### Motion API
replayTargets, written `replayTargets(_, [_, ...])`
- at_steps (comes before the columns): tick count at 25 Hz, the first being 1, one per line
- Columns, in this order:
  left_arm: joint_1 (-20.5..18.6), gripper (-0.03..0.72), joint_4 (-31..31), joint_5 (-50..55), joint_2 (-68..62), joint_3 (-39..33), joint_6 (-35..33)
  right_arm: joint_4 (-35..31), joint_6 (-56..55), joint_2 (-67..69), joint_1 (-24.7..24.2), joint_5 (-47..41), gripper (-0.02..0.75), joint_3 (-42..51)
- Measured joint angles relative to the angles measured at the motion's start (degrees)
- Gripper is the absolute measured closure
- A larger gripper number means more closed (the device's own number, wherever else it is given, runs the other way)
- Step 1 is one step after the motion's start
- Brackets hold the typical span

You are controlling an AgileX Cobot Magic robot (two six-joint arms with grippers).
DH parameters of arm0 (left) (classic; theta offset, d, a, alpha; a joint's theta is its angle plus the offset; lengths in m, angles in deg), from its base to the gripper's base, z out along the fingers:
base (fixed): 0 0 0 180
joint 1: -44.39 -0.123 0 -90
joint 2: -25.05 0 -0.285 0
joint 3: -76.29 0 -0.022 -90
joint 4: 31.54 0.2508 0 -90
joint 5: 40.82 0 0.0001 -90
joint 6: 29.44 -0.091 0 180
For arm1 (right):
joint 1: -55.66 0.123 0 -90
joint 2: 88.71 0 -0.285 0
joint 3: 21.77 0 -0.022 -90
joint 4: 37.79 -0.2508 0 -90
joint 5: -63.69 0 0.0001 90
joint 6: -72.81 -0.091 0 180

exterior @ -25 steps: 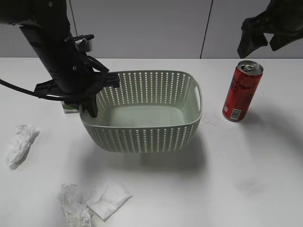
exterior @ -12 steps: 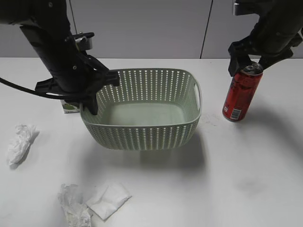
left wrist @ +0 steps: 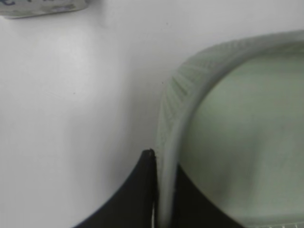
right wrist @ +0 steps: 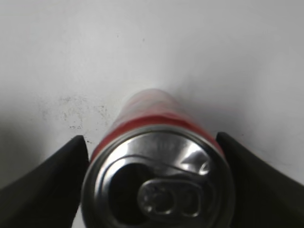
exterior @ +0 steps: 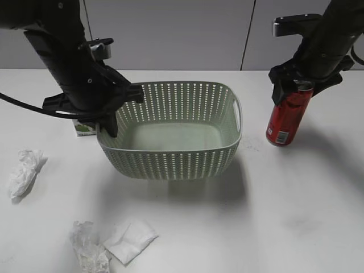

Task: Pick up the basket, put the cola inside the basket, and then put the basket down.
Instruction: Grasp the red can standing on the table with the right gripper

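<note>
Exterior: left gripper (exterior: 108, 116) clamped on rim of pale sage-green slotted plastic basket (exterior: 176, 145), resting mid-table; right gripper (exterior: 296, 85) straddling tall red aluminium cola can (exterior: 287, 116), standing right of basket.

Left wrist: rim pinched between fingers (left wrist: 137, 190).

Right wrist: jaws wide, flanking can top, not touching. Risk: off-centre closing tips can.

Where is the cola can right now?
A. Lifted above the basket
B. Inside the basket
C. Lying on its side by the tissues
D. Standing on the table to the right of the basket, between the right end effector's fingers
D: the cola can stands on the table right of the basket, with the right end effector straddling its top.
</note>
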Motion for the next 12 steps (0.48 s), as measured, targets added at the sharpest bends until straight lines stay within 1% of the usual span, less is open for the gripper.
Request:
replayTargets(2, [0.00, 0.690, 0.21, -0.06, 0.00, 0.00, 0.00, 0.00, 0.00, -0.07, 0.00, 0.00, 0.224, 0.00])
replayTargets(8, [0.00, 0.690, 0.58, -0.41, 0.00, 0.00, 0.00, 0.00, -0.04, -1.16, 0.00, -2.01, 0.228, 0.00])
replayTargets(12, [0.00, 0.690, 0.83, -0.41, 0.00, 0.00, 0.00, 0.00, -0.04, -4.29, 0.00, -2.94, 0.228, 0.00])
